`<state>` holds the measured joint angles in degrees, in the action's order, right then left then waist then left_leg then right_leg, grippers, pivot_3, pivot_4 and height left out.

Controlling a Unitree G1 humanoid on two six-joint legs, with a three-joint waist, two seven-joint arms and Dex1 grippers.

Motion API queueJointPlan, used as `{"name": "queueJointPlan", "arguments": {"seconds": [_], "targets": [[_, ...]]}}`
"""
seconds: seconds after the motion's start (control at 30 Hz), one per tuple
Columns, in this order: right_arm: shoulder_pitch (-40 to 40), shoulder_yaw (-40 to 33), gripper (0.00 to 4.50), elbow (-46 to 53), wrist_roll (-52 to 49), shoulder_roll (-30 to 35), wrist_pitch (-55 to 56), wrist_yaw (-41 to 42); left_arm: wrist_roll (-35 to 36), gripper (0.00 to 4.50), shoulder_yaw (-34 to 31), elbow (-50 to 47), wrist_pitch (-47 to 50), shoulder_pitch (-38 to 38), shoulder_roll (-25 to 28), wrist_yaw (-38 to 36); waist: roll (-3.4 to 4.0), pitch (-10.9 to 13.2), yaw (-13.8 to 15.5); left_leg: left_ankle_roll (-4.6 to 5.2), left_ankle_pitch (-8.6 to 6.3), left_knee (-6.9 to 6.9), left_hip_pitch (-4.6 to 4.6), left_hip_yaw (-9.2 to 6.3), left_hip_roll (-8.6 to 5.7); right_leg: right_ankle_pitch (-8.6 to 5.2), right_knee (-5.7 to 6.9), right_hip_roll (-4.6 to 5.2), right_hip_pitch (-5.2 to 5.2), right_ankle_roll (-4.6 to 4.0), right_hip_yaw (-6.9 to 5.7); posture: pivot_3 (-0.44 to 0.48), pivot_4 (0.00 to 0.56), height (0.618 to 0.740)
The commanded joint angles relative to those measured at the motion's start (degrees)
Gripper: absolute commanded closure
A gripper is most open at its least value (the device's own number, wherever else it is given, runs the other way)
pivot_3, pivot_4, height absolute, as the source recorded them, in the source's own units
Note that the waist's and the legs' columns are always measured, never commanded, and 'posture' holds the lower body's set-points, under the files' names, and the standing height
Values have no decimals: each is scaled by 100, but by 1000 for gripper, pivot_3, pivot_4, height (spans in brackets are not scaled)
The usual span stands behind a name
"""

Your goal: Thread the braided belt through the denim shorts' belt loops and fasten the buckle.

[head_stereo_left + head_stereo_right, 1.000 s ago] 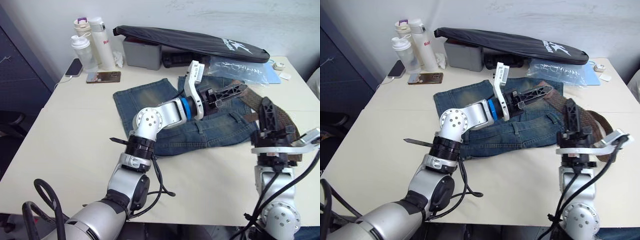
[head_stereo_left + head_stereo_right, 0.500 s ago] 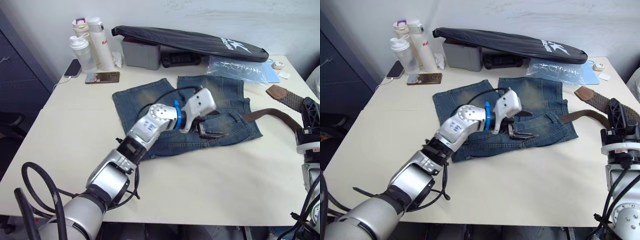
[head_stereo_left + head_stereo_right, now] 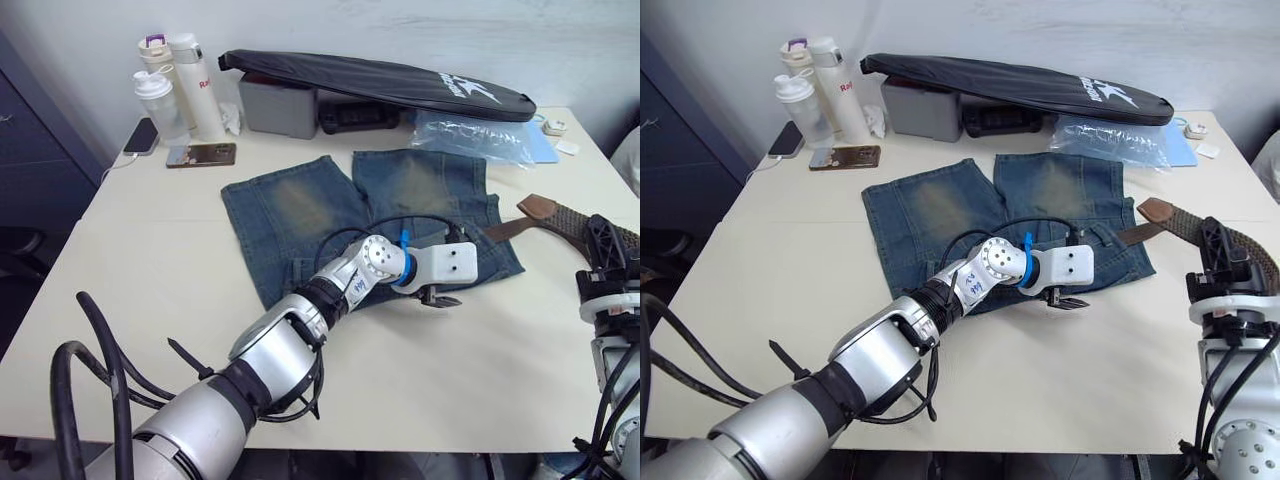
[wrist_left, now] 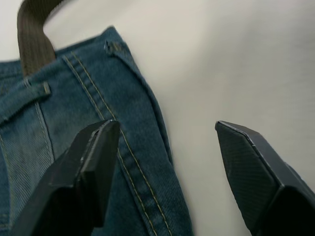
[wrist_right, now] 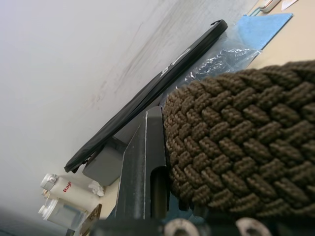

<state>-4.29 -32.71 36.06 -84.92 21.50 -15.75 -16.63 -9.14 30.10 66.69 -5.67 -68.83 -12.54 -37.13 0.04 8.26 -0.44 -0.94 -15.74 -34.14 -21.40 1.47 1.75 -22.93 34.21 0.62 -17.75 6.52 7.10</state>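
The denim shorts [image 3: 330, 205] lie flat mid-table, waistband toward me. My left gripper [image 3: 438, 298] hovers open over the waistband's near right corner; in its wrist view the open fingers [image 4: 88, 162] straddle the stitched waistband edge, with belt loops [image 4: 35, 91] beyond them. The braided belt [image 3: 575, 222] runs from the shorts' right side out to the right, its tan tip [image 3: 541, 208] raised. My right gripper [image 3: 603, 245] is held about level at the table's right edge, shut on the belt, whose weave [image 5: 236, 142] presses against one finger [image 5: 145, 167]. The buckle is out of view.
Bottles [image 3: 170, 85], a phone [image 3: 201, 155], a grey box [image 3: 280, 105], a long black bag [image 3: 380, 78] and a clear plastic bag [image 3: 470, 135] line the table's far side. Bare tabletop [image 3: 450, 370] lies between the shorts and the near edge.
My left arm swung from above the shorts down to the waistband's near right corner. My right gripper drew right with the belt, pulling it off the shorts.
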Motion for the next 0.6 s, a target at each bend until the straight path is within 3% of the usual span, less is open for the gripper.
{"name": "queueJointPlan", "arguments": {"seconds": [0.03, 0.17, 0.47, 0.53, 0.6], "targets": [[-41, -126, 4500, 365, -3, 19, 153, -61, -232, 1968, -124, 290, 207, -61, -148, 139, 0, 0, -10, 1, 1, -1, 1, 1, 0, 0, 2, 0, 0, 0, 3, 0, 150, 740], [-41, -146, 4500, 395, -40, 92, 188, -63, -470, 3828, -151, 423, 181, 3, -135, 394, -3, -1, -35, 1, 1, 0, 8, 3, 0, 0, 17, 0, 0, 0, 4, 0, 150, 740], [135, -73, 4500, 211, -80, 186, 131, 36, -605, 3828, -365, 361, 11, 130, -6, 335, -3, -1, -101, -4, 4, 1, 15, 18, 0, 0, 30, -3, 0, 0, 21, 0, 150, 740], [180, -61, 4500, 169, -76, 200, 105, 56, -539, 4315, -470, 302, -83, 172, 14, 213, -3, -1, -106, -4, 4, 1, 16, 20, 1, 0, 34, -3, 1, 0, 22, 0, 150, 740], [192, -61, 4500, 145, -107, 222, 67, 80, -500, 4473, -540, 185, -182, 180, 62, 30, -2, -1, -107, -5, 5, 1, 19, 19, 2, 0, 34, -4, 1, 0, 21, 0, 150, 740]]}}
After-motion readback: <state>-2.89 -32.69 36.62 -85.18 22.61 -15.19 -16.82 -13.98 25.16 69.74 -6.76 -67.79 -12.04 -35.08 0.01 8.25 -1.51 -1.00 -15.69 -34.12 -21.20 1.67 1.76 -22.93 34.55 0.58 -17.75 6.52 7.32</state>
